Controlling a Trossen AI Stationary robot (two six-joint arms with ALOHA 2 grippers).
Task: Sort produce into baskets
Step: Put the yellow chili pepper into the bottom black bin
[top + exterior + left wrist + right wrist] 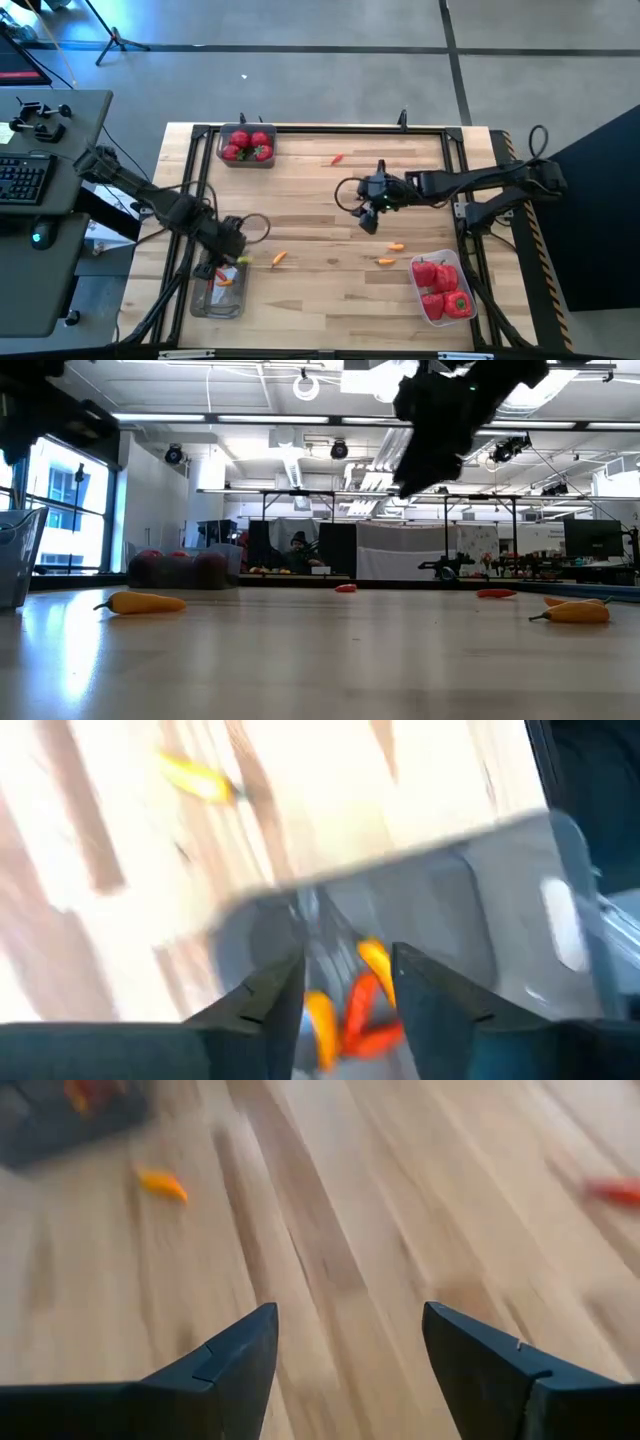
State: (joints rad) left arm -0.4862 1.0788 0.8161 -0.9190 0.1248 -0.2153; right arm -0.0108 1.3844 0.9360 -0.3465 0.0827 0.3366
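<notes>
Three baskets: one clear tub [247, 145] at the table's far edge on the left half, one [443, 288] near the front right corner, one [218, 290] near the front left corner.
Far tub contents: small round red fruits with green tops [248, 143].
Right tub contents: red bell peppers [442, 287] with green stems, filling it.
Left tub contents: slim orange and red pieces [350, 1010], seen past the left arm's fingers in the left wrist view.
Left gripper [232, 252]: over the far rim of the front left tub; fingers [262, 1005] parted a little, nothing between them, the pieces lying in the tub below the gap.
Right gripper [368, 218]: above bare wood right of the table's centre; fingers [230, 1365] part open, empty.
Loose pieces on the table: an orange one [279, 258] just right of the left gripper; two orange ones [397, 247] [385, 262] between the right gripper and the pepper tub; a red one [338, 158] toward the far edge, behind the right gripper.
Table [320, 300]: light wooden boards inside a black frame.
In the way: the left arm crosses the table's left edge and covers part of the front left tub; a looped cable [252, 228] lies beside the left gripper; another cable loop [350, 192] hangs by the right wrist.
Around the table: a grey desk with a keyboard [22, 180] to the left; grey floor beyond.
Low view: a seated person [298, 550] far behind the table, among desks and screens.
</notes>
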